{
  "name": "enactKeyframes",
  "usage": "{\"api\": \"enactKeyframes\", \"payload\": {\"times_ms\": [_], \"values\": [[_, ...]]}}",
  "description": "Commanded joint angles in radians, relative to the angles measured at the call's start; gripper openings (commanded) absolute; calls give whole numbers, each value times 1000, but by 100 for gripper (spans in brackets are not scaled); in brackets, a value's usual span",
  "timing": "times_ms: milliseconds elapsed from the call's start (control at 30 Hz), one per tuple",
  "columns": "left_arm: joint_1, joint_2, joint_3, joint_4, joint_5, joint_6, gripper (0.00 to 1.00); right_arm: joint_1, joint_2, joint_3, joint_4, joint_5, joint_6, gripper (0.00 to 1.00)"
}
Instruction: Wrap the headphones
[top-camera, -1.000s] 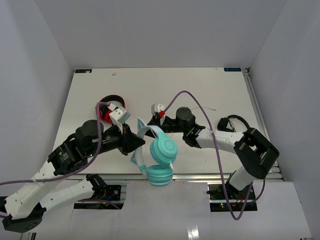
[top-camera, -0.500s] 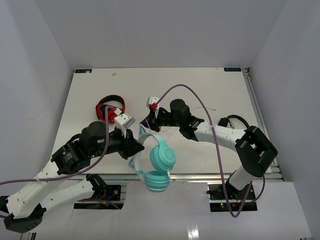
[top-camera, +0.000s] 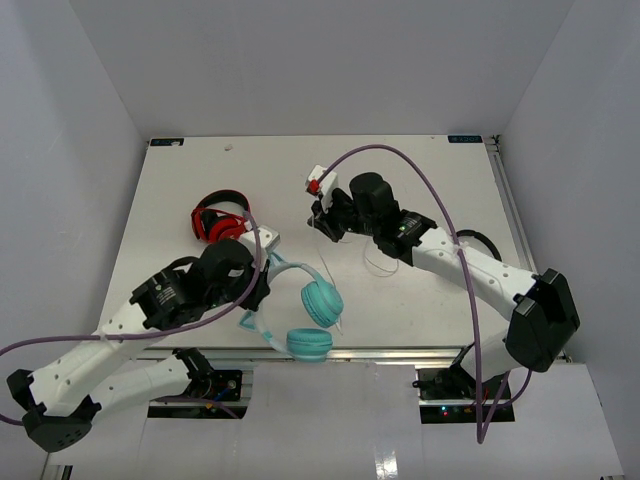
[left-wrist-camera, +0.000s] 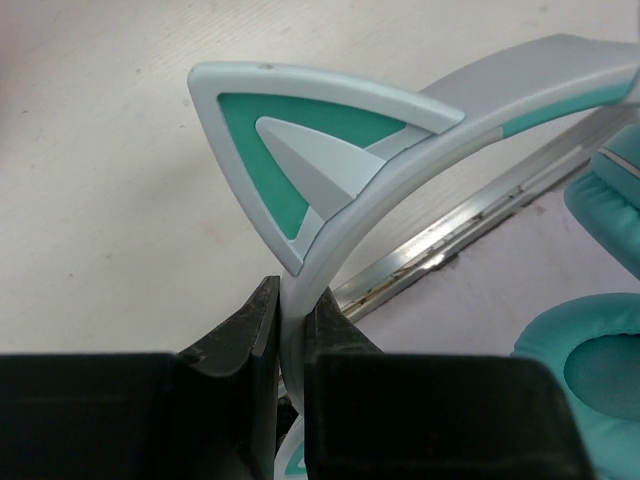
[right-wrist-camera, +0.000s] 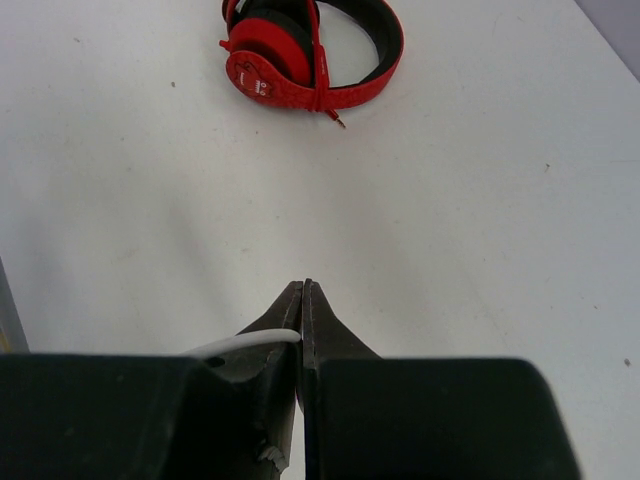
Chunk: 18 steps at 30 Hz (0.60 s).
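The teal headphones (top-camera: 321, 303) hang at the table's front edge, with the second cup (top-camera: 309, 343) over the metal rail. My left gripper (top-camera: 263, 287) is shut on their pale band, just below a cat ear (left-wrist-camera: 300, 150). In the left wrist view the black jaws (left-wrist-camera: 290, 300) pinch the band from both sides. My right gripper (top-camera: 324, 226) is farther back, near the table's middle, and shut on the thin white cord (right-wrist-camera: 250, 343). That cord (top-camera: 327, 265) runs from it down toward the cups.
Red-and-black headphones (top-camera: 220, 217) lie on the table at the left, ahead of the right gripper in its wrist view (right-wrist-camera: 300, 50). Black headphones (top-camera: 472, 243) lie at the right, partly behind the right arm. A metal rail (left-wrist-camera: 470, 225) edges the table front.
The right gripper has moved back and up the table with the cord. The left arm has swung the headphones, so the cups now sit lower.
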Motion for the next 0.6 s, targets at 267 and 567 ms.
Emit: {"api": "enactKeyframes", "payload": {"times_ms": [267, 567], "values": [[-3, 152, 34, 67, -148, -2, 0, 4, -23, 133, -171, 34, -42, 8], [-3, -35, 44, 90, -125, -36, 0, -2, -13, 67, -116, 89, -19, 8]]}}
